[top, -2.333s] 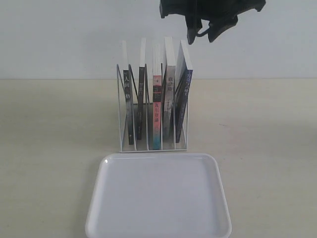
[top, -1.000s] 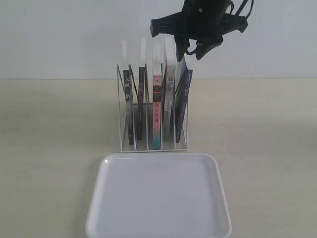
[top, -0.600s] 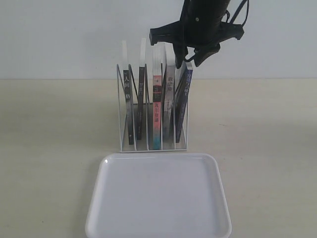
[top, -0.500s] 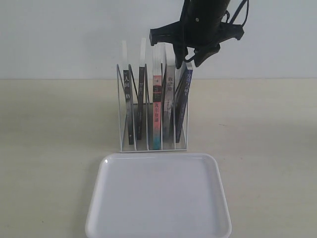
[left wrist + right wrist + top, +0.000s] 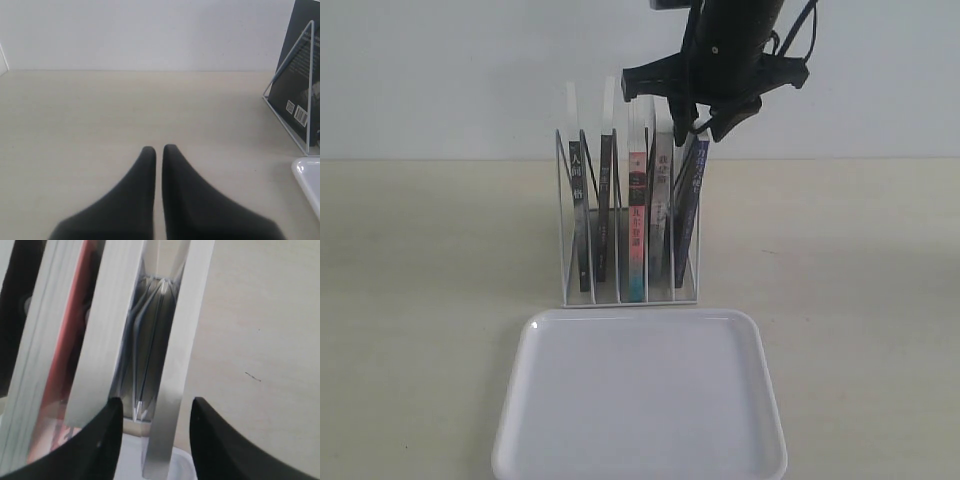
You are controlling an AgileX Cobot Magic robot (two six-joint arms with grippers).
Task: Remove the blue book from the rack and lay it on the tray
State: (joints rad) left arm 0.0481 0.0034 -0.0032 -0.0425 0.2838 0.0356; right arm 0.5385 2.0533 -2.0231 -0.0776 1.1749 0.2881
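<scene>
Pale beige counter (image 5: 840,260) under a white wall carries the rack (image 5: 563,270), with the blue book (image 5: 691,195) standing in the end slot on the right of the exterior view and the tray (image 5: 640,400) just in front. The right pincer (image 5: 701,133) is spread, one finger on each side of the book's top edge. The left pincer (image 5: 159,149) is pressed together, low over bare counter beside the rack.

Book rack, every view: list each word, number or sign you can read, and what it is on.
"人间": top of the leftmost spine, probably; the rest is blurred.
Second spine: characters too small to read.
Pink-and-teal spine: Chinese characters, blurred.
Fourth spine: characters, unreadable.
Blue book spine: white characters, unreadable.
Dark cover, left wrist view: QR code and barcode, print too small to read.
</scene>
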